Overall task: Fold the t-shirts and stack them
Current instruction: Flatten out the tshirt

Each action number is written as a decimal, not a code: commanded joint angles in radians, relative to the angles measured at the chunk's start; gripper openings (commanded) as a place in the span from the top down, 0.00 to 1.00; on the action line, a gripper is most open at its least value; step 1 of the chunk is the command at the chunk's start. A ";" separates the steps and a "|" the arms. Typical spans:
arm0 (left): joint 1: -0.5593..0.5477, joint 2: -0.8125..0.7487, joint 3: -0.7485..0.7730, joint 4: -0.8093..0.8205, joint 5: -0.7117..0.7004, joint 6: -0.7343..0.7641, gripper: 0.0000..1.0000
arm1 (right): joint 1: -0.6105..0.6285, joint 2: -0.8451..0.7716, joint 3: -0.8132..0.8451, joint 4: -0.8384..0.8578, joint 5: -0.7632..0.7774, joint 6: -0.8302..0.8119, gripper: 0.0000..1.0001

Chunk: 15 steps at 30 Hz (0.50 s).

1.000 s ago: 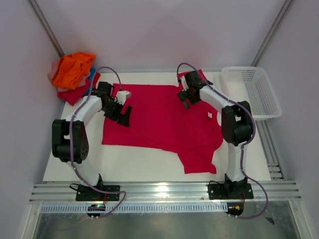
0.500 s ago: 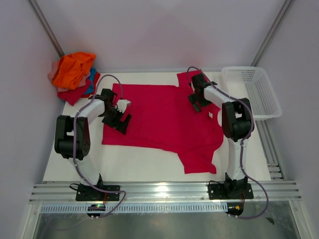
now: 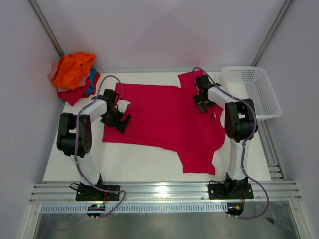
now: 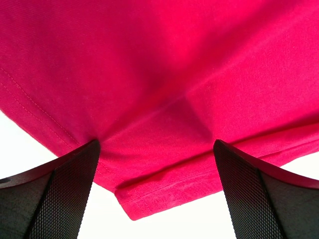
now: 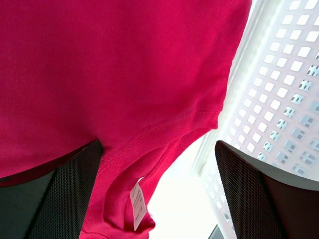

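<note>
Looking down from above, you see the crimson shirt (image 3: 164,117) spread flat on the white table (image 3: 139,167). It lies sideways: its neck end is to the right and its bottom edge is to the left. One sleeve (image 3: 199,159) points at the near edge of the table, and the other sleeve (image 3: 188,78) points at the far edge. Your left gripper (image 3: 119,123) sits low at the shirt's left edge. Its jaws are spread wide and it has hold of nothing. In the left wrist view a hemmed corner of cloth lies between the two black fingers (image 4: 65,194), with white table showing on both sides of the corner. Your right gripper (image 3: 200,104) is over the far right part of the shirt, near the far sleeve. Its jaws are spread wide too, and nothing is gripped. In the right wrist view a stitched seam runs between its fingers (image 5: 70,194), and a small white tag (image 5: 137,204) hangs at the cloth's edge. The white basket (image 3: 251,92) is just beside the shirt on the right. The other shirts sit in a pile (image 3: 75,84) at the far left corner of the table — an orange shirt (image 3: 75,68) is on top, with red, blue and pale pink under it. The pile is near the crimson shirt, and you cannot tell from above whether they touch.
</note>
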 commanded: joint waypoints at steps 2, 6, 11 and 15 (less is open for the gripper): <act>0.012 0.065 -0.024 0.029 -0.060 -0.002 0.01 | -0.022 0.004 -0.021 -0.025 0.049 -0.021 0.01; 0.012 0.045 -0.024 -0.020 -0.029 0.012 0.01 | -0.022 0.036 0.037 -0.034 0.026 -0.015 0.01; 0.012 -0.007 -0.026 -0.085 -0.028 0.032 0.01 | -0.022 0.117 0.175 -0.081 0.008 -0.001 0.00; 0.012 -0.053 -0.027 -0.158 -0.023 0.066 0.01 | -0.021 0.130 0.261 -0.127 -0.023 0.005 0.01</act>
